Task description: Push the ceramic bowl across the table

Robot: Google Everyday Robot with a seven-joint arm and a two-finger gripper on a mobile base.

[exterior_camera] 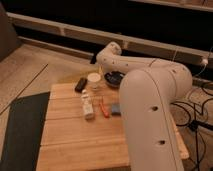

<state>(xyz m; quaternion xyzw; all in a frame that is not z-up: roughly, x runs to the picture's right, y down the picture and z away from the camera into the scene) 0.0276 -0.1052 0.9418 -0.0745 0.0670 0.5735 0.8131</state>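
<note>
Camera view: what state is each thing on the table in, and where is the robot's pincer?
ceramic bowl: upright, near the far edge of the table.
cream cup: standing upright, left of the bowl.
white bottle: lying on its side.
blue sponge: lying flat.
pincer: apparently down by the bowl, mostly hidden under the bend of the arm.

Arm outstretched, hand at far end
</note>
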